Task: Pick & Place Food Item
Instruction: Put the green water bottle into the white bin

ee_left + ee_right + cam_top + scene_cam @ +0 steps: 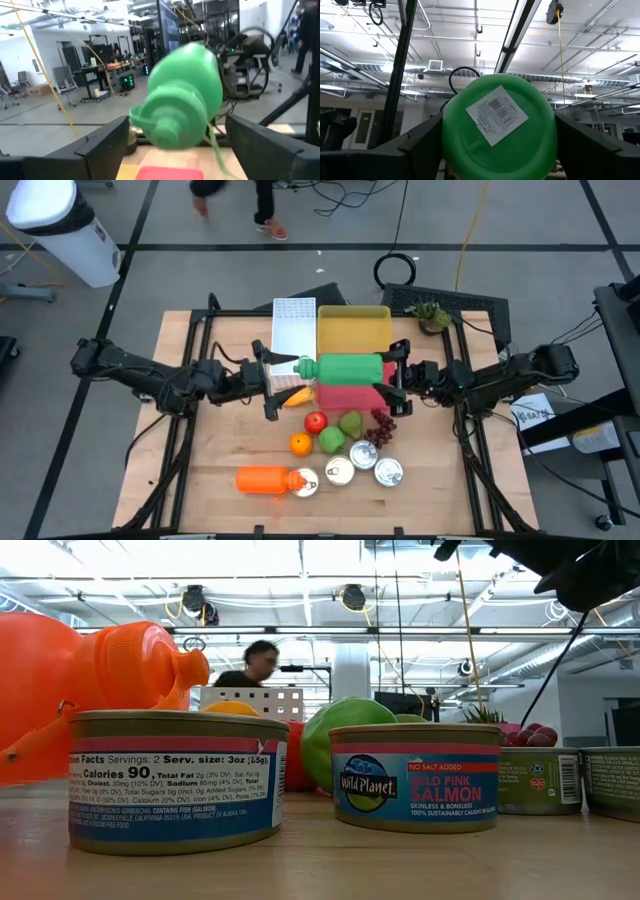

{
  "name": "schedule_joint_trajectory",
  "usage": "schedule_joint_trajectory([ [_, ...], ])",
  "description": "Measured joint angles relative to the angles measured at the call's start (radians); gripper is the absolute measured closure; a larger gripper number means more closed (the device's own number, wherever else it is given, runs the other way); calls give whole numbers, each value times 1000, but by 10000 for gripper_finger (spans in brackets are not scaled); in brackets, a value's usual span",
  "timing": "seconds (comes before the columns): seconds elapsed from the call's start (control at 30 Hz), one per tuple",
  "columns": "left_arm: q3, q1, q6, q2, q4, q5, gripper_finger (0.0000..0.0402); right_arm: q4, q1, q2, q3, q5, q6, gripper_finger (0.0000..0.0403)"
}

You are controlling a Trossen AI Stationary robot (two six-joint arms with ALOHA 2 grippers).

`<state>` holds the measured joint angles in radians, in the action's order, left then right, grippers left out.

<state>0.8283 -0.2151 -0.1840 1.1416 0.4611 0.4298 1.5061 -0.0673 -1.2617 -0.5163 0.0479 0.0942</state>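
A green bottle (345,367) hangs on its side above the red bin (345,396), its cap end toward the table's left. My right gripper (390,375) is shut on its base end; the base with its barcode label (497,117) fills the right wrist view. My left gripper (277,376) stands open at the cap end. Its fingers (107,142) are on either side of the cap (167,132), and a gap shows beside it. My right gripper pinches the bottle's base end (451,142) between its two fingers, one on each side of the round body. The fingers come from the table's right and lie along the bottle. The bottle is lifted clear above the red bin, cap end toward the table's left.
A yellow bin (352,330) and a white tray (293,325) stand behind the red bin. Near the front lie a red apple (316,421), an orange (301,444), green fruit (331,440), grapes (381,427), four cans (363,456) and an orange bottle (265,479).
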Motion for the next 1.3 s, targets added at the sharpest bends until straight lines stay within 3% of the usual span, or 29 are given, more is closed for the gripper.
schedule_joint_trajectory([
  [0.2, 0, 29, 38, 19, 18, -72, 31, 0, -6, 0, -2, -22, -22, 97],
  [0.47, -1, 44, 32, 73, 75, -131, 47, -26, -28, -48, -50, -22, 5, 98],
  [0.67, 0, 44, 25, 75, 73, -169, 90, -28, -25, -49, -50, -23, -1, 98],
  [0.9, 0, 42, 59, 71, 42, -161, 182, -32, -25, -49, -50, -25, 2, 88],
  [1.13, 0, 39, 126, -50, -204, -82, 182, -196, -24, -11, -50, 60, 28, 29],
  [1.3, 56, 10, 230, -149, -532, 62, 182, -402, -23, 70, -52, 192, 100, 18],
])
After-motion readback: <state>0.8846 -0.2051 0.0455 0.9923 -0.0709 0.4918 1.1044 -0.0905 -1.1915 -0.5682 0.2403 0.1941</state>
